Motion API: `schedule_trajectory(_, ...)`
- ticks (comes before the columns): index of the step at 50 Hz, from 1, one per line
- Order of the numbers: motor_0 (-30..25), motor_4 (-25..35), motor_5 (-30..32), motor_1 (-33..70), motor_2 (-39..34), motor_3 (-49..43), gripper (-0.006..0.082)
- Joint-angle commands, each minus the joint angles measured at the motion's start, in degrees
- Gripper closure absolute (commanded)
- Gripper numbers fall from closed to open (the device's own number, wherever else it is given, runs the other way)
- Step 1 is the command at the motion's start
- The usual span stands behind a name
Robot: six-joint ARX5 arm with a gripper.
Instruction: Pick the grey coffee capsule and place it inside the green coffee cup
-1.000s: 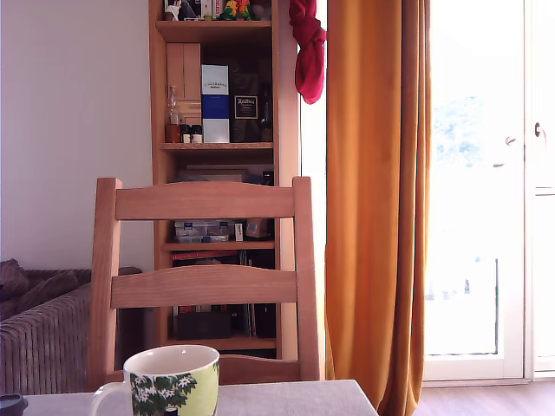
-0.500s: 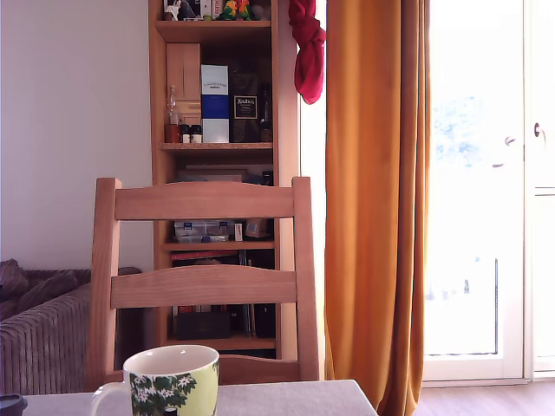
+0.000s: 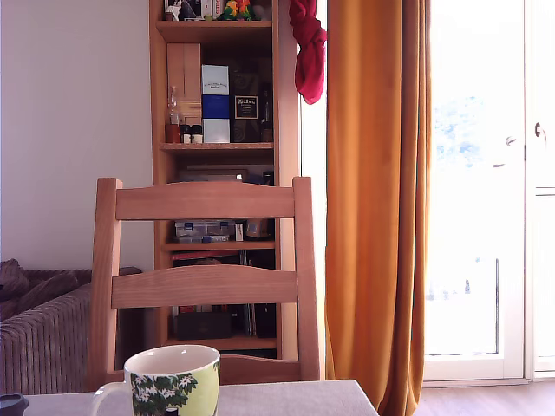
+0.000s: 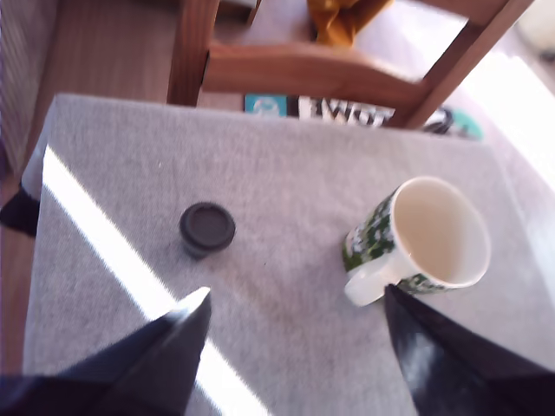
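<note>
The grey coffee capsule (image 4: 207, 228) stands on the grey tablecloth, small and dark with a flat round rim; in the exterior view only its edge (image 3: 10, 404) shows at the lower left corner. The green coffee cup (image 4: 427, 241) sits apart from it, pale with dark green leaves, white and empty inside; it also shows at the bottom of the exterior view (image 3: 172, 380). My gripper (image 4: 295, 308) hovers above the table, open, its two dark fingers spread wide with nothing between them. The capsule lies just beyond one fingertip (image 4: 195, 305), the cup's handle by the other.
A wooden chair (image 3: 204, 286) stands at the table's far edge (image 3: 286, 394). Behind it are a bookshelf (image 3: 217, 130), an orange curtain (image 3: 377, 199) and a sofa (image 3: 43, 334). A strip of sunlight (image 4: 113, 243) crosses the cloth.
</note>
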Motion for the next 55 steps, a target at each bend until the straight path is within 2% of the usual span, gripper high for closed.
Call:
schedule_trajectory(1, -0.3, -0.2, 1.8, 4.6, 1.7, -1.1, 0.0061)
schedule_trajectory(7, -0.5, -1.2, 4.2, 13.3, 5.8, -2.6, 0.0053)
schedule_trajectory(13, -0.9, -1.5, 6.4, 20.8, 9.3, -3.2, -0.0011)
schedule_trajectory(32, -3.4, -7.3, 8.7, 37.9, 18.9, -1.6, -0.0012)
schedule_trajectory(55, -3.4, -8.8, 11.5, 53.5, 24.8, 1.9, -0.0010)
